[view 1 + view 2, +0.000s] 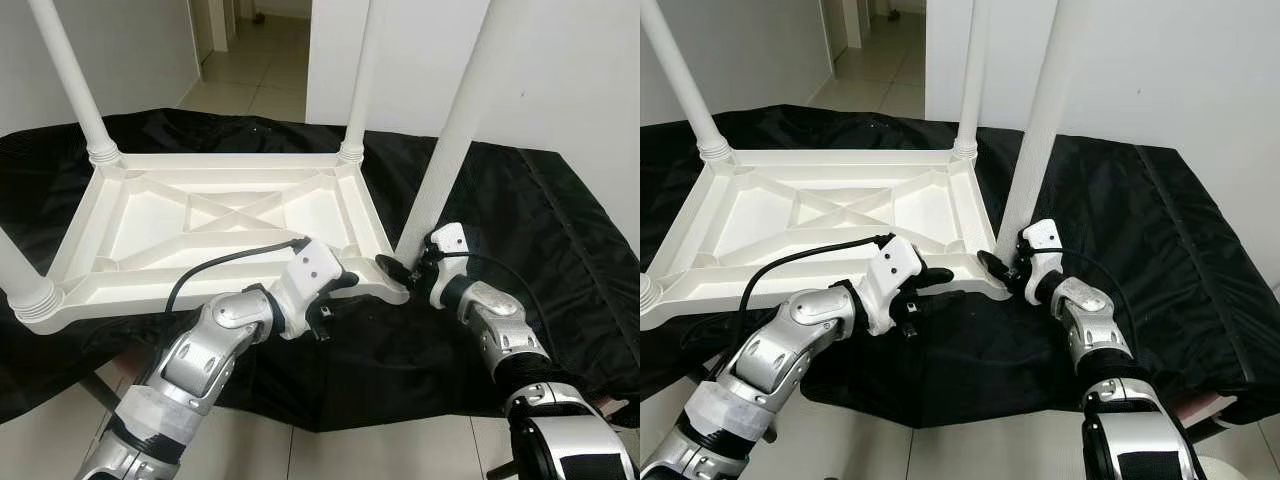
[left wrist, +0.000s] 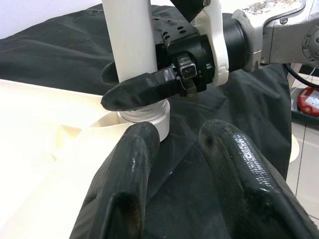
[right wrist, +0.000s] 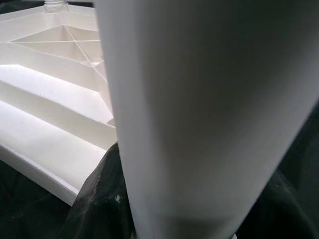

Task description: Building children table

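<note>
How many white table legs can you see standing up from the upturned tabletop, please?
4: far-left leg, far-right leg, near-left leg, and near-right leg, which the right tool grips at its base.

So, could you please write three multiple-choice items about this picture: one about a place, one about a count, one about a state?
1. Where is the right gripper?
A. at the foot of the nearest leg
B. on the floor
C. at the far left leg

2. How many legs stand on the upturned table top?
A. two
B. three
C. four

3. What is the state of the left gripper?
A. shut on a leg
B. open, holding nothing
C. shut on the black cloth

Answers: 1 A, its fingers clasp that leg's base; 2 C, one leg rises from each corner; 3 B, the left wrist view shows its fingers apart and empty.
</note>
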Motion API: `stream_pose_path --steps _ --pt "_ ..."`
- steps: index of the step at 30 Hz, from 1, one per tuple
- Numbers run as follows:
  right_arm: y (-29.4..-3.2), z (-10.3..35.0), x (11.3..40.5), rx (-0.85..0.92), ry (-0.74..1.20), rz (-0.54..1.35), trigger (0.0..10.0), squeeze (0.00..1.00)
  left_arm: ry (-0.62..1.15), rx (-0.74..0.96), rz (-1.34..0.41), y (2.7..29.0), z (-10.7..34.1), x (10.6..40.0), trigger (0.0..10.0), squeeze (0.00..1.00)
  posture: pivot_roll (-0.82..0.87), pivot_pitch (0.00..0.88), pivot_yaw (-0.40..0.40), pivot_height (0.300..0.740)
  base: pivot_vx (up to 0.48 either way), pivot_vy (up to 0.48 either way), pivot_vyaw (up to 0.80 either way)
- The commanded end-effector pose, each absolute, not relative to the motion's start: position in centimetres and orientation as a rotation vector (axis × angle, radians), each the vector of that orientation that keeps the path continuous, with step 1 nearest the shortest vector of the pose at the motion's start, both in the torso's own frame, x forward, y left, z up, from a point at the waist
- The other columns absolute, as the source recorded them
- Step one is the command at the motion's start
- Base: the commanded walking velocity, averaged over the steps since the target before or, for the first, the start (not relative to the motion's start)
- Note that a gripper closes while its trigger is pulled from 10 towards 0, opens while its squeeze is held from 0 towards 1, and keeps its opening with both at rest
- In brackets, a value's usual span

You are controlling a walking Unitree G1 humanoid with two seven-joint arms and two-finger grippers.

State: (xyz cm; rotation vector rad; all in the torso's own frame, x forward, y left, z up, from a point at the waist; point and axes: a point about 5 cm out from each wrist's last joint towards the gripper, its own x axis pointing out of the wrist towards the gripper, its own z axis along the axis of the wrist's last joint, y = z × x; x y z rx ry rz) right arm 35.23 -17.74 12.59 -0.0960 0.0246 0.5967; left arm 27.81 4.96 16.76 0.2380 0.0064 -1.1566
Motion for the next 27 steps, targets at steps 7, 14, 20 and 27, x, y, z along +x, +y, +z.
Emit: stream_pose_path --steps 7,14,20,27 --pt "-16.8 11.6 35.2 -0.042 0.075 0.356 10.0 0.00 0.003 0.253 -1.155 5.1 16.8 27.8 10.0 0.00 0.05 0.000 -0.030 0.740 0.000 0.000 0.00" --pt "-13.9 11.7 34.2 0.109 0.028 0.147 10.0 0.00 0.006 0.247 -1.156 4.9 16.7 27.7 10.0 0.00 0.05 0.000 -0.031 0.740 0.000 0.000 0.00" --pt "-13.1 12.0 33.8 0.131 0.000 -0.054 10.0 0.00 0.009 0.244 -1.158 4.9 16.6 27.6 10.0 0.00 0.05 0.000 -0.031 0.740 0.000 0.000 0.00" --pt "-11.4 12.7 33.3 0.127 -0.015 -0.148 10.0 0.00 0.011 0.238 -1.157 4.8 16.5 27.4 10.0 0.00 0.05 0.000 -0.047 0.740 0.000 0.000 0.00"
